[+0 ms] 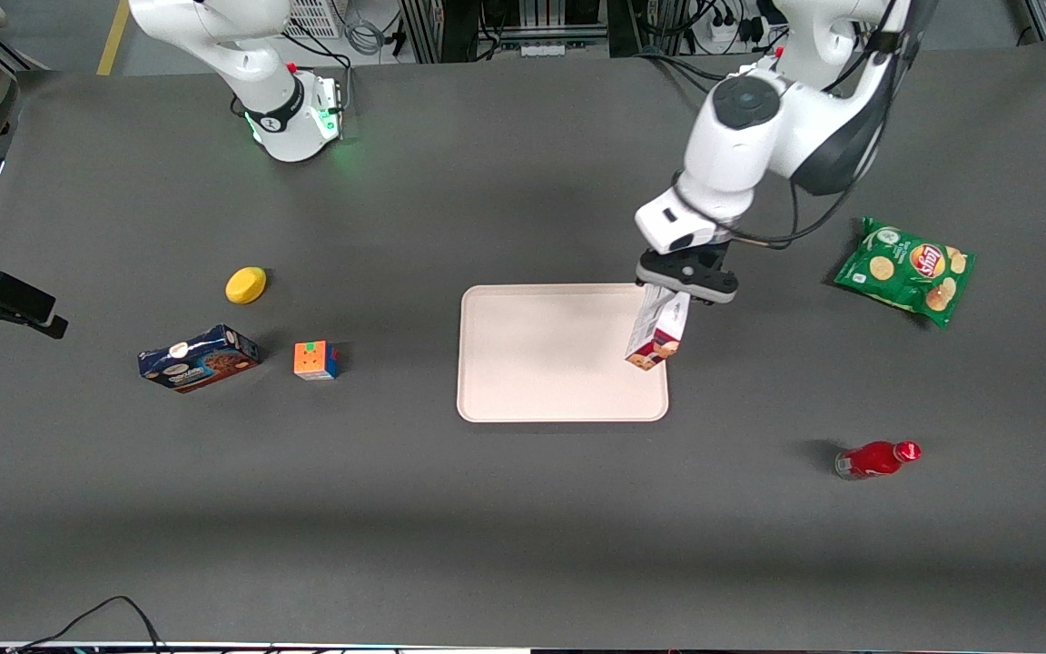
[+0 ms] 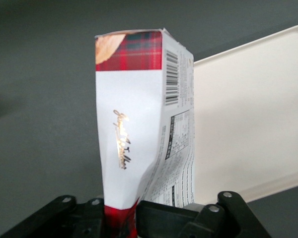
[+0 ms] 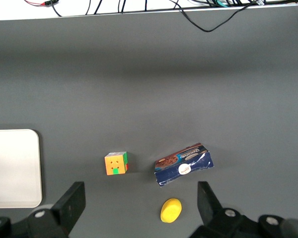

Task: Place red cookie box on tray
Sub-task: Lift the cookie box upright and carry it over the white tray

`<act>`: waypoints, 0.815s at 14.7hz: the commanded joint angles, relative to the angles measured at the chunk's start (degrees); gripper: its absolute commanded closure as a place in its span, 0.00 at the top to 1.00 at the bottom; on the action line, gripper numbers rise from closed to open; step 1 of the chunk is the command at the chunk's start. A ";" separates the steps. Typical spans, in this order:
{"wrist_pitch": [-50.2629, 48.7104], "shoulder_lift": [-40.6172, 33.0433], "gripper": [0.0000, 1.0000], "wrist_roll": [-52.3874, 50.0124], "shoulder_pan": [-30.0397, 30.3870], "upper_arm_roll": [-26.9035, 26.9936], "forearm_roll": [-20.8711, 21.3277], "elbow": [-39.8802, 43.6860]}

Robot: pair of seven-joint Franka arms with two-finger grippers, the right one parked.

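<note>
While the left arm's black two-finger gripper [image 1: 679, 292] hung over the tray's edge at the working arm's end, its fingers [image 2: 161, 218] were clamped on one end of the long slim red tartan cardboard cookie box [image 1: 658, 329]. That carton hung below the tool, tilted, with its free end over the corner region of the large flat pale cream-pink rectangular tray [image 1: 541, 354]; whether the end touched the tray could not be told. From the wrist camera the carton [image 2: 139, 124] showed a white panel with gold script, a barcode and printed text on its narrow side, and a dent where the fingers pinched it, with the tray [image 2: 248, 124] just beside it.

Under everything lay a dark grey matte table cover [image 1: 523, 509]. Out from the gripper toward the working arm's end lay a green crinkled crisp bag [image 1: 906, 269], and nearer the front camera than the tool, a red bottle [image 1: 877, 459] lay on its side. Well apart, toward the parked arm's end, sat a multicoloured puzzle cube [image 1: 315, 360], a dark blue cookie box [image 1: 199, 358] and a round yellow object [image 1: 246, 284]. Above the table's edge by the arm bases, cables and metal frames [image 1: 505, 23] crowded the room.
</note>
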 commanded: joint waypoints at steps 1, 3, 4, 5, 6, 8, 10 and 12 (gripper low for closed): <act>2.66 7.11 0.00 -12.48 -2.18 0.49 5.89 3.62; 3.38 9.75 0.00 -14.95 -2.19 0.75 10.01 3.71; 3.38 11.07 0.00 -17.05 -2.28 1.02 12.03 4.32; 2.85 12.30 0.00 -19.51 -2.71 1.11 14.05 5.46; 2.33 13.27 0.00 -21.71 -3.33 1.19 15.64 6.08; 1.36 15.03 0.00 -24.36 -3.85 2.42 17.67 7.39; 0.57 16.96 0.00 -27.25 -5.35 4.35 18.29 9.15; -0.48 18.20 0.00 -28.41 -5.79 5.06 19.25 9.60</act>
